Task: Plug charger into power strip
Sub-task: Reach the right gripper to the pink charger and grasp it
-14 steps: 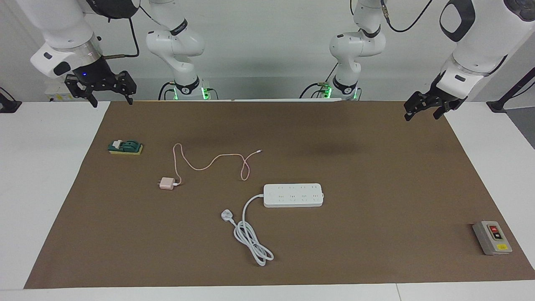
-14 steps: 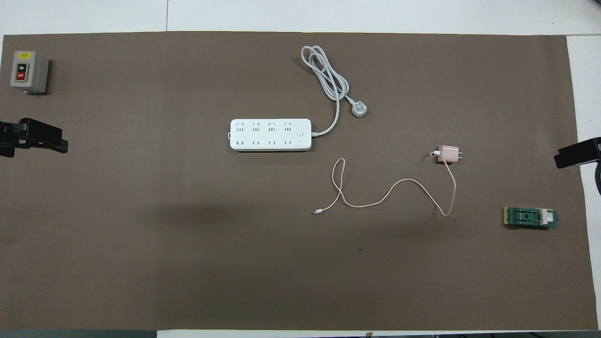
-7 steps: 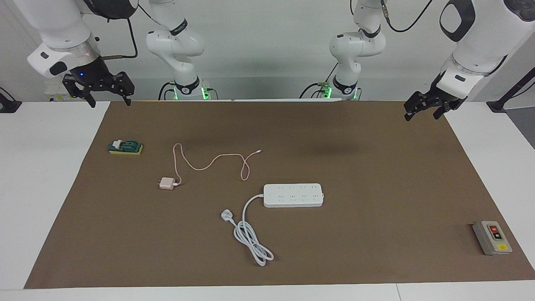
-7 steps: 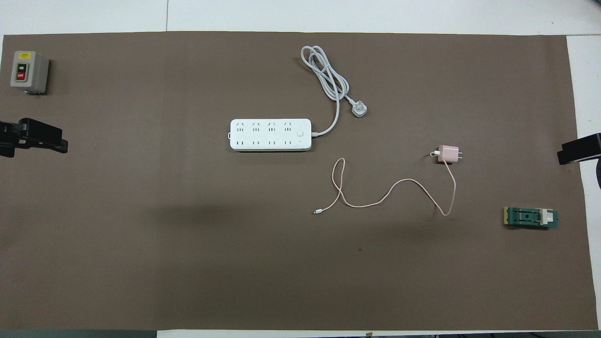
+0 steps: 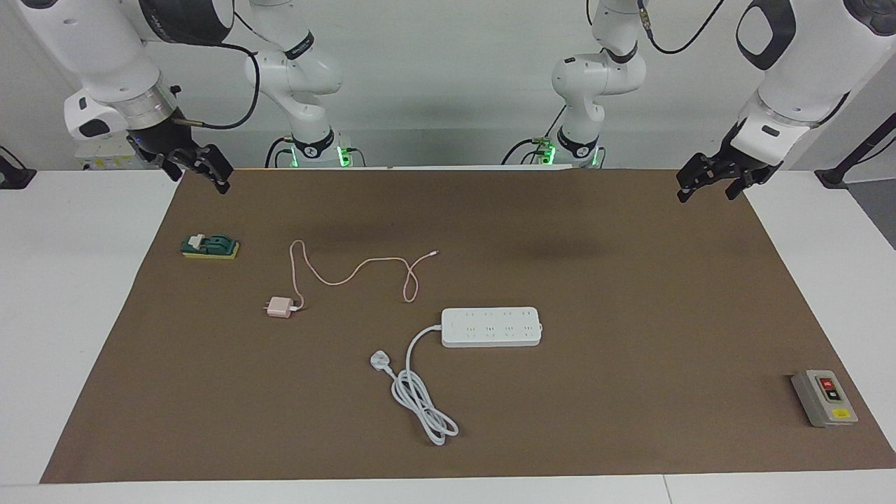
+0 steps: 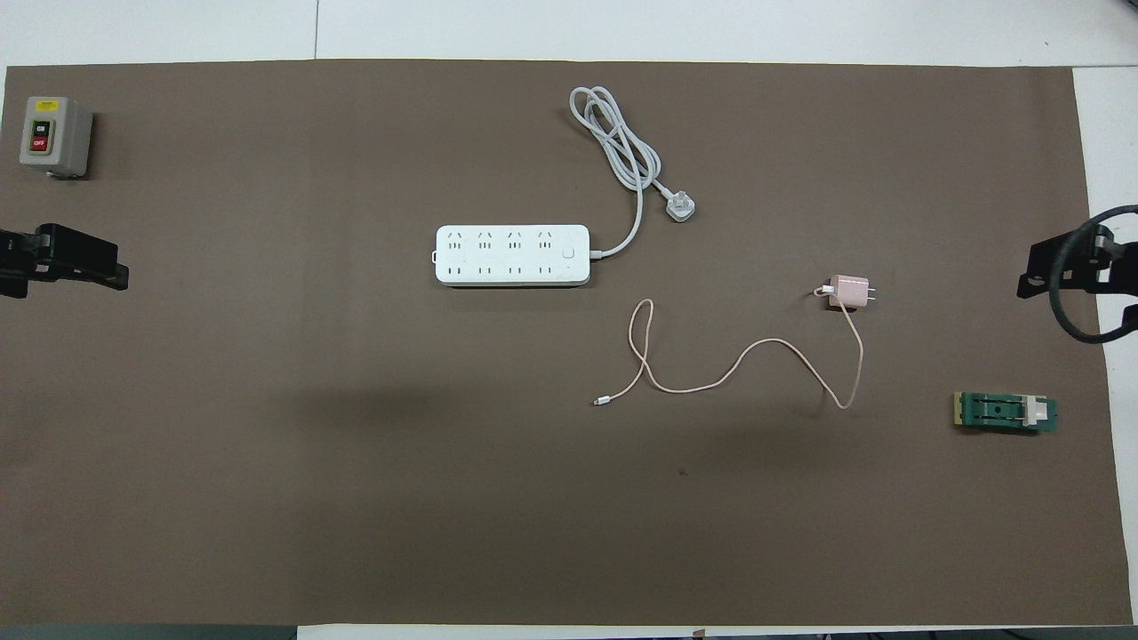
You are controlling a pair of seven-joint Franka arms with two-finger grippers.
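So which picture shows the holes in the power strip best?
The overhead view. It looks almost straight down on the power strip, so its two rows of sockets and the button at the cord end show plainly. In the facing view the power strip is seen at a slant, so the sockets look squashed and faint.

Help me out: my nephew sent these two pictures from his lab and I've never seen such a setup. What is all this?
Four robot arms share a table with a brown mat. One picture faces them; the other looks down from above. The right gripper and the left gripper hang over the mat's ends, holding nothing. On the mat lie a pink charger with its cable, a white power strip, a grey switch box and a small green block.
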